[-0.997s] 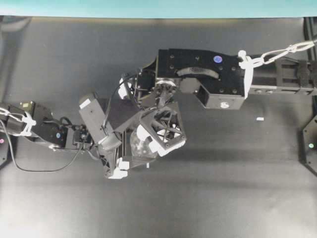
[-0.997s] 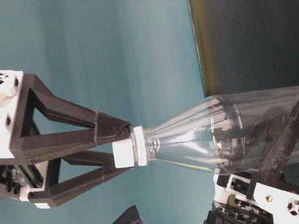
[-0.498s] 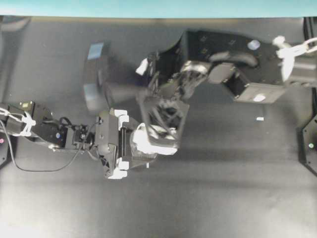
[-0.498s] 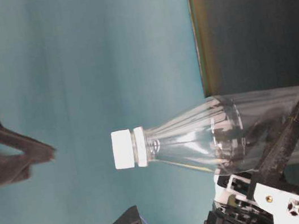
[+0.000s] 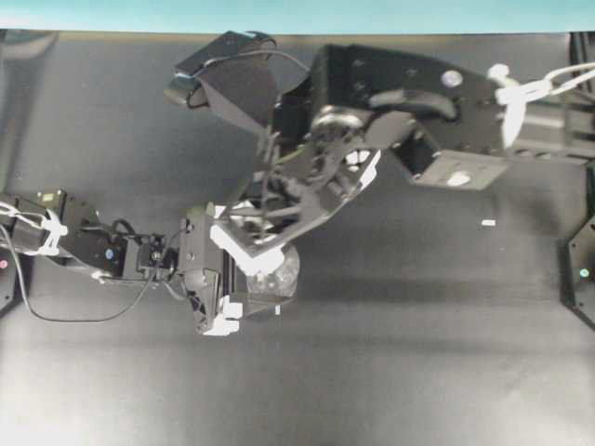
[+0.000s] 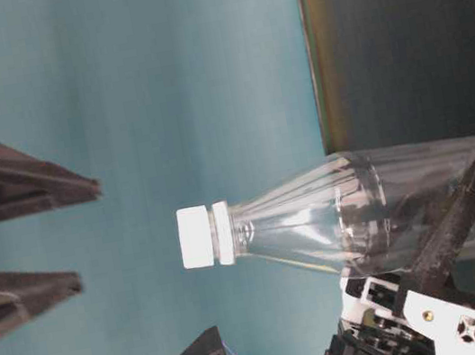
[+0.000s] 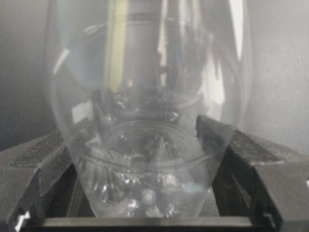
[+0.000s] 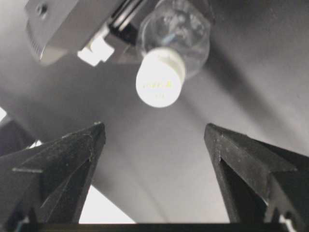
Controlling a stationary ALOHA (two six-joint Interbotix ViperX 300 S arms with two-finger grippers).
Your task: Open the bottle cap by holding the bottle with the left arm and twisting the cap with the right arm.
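The clear plastic bottle [image 6: 362, 211] stands on the black table with its white bottle cap [image 6: 197, 237] on the neck. My left gripper [image 7: 145, 145] is shut on the bottle's lower body [image 7: 145, 87], one black finger on each side. Seen from overhead, the left arm [image 5: 93, 246] reaches in from the left, and the bottle [image 5: 279, 271] is partly covered by the right arm [image 5: 409, 102]. My right gripper [image 6: 89, 231] hangs open above the cap, clear of it. In the right wrist view the cap [image 8: 160, 83] lies beyond the right gripper [image 8: 154, 128], which holds nothing.
A small white tape mark [image 5: 488, 223] lies on the table [image 5: 418, 353] to the right of the arms. A teal wall [image 5: 297, 14] runs along the far edge. Black mounts [image 5: 584, 269] sit at the right edge.
My right gripper was closed around the cap one second ago. It has let go, pulled back from the cap and turned. The left gripper and the bottle have not moved.
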